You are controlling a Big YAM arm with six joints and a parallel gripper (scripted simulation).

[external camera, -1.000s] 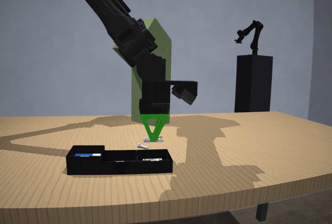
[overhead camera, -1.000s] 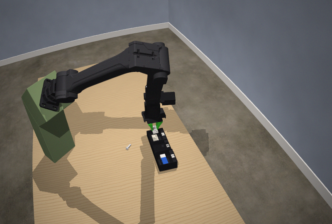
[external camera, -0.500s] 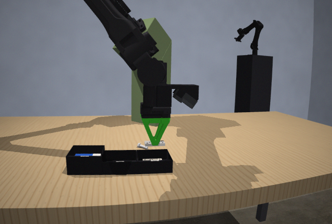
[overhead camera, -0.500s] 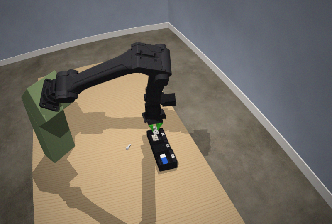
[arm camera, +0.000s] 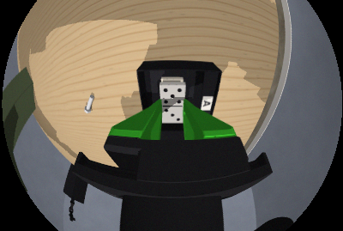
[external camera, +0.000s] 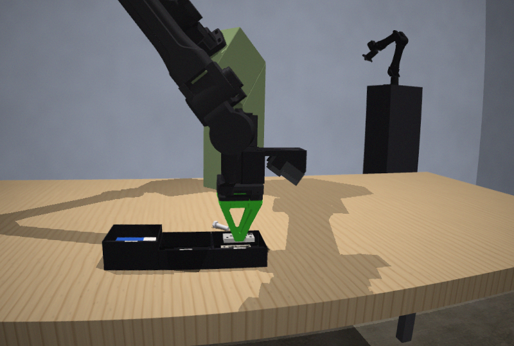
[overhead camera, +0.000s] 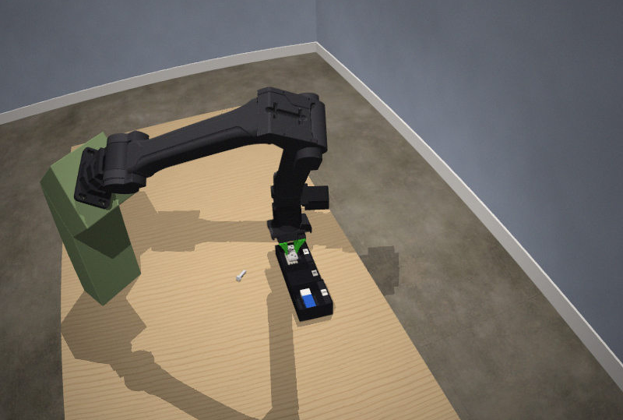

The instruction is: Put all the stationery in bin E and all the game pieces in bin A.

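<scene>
My gripper (overhead camera: 292, 252) (external camera: 239, 239) (arm camera: 172, 103) points down over the bin marked A (external camera: 248, 260) (arm camera: 180, 64) and is shut on a white domino (overhead camera: 291, 256) (external camera: 227, 237) (arm camera: 172, 90) with black dots. The held domino lies flat, near rim height inside the bin's opening. A second, cream domino (arm camera: 171, 79) lies in this bin, mostly hidden under the held one. A blue and white eraser (overhead camera: 308, 299) (external camera: 129, 239) lies in the taller bin at the other end of the row; its label is too small to read.
A middle bin (overhead camera: 301, 276) (external camera: 186, 259) joins the two end bins in one black row. A grey bolt (overhead camera: 241, 274) (external camera: 220, 225) (arm camera: 89, 103) lies on the table (overhead camera: 201, 315) beside the row, on the side of the green arm stand (overhead camera: 107, 274) (external camera: 253, 85).
</scene>
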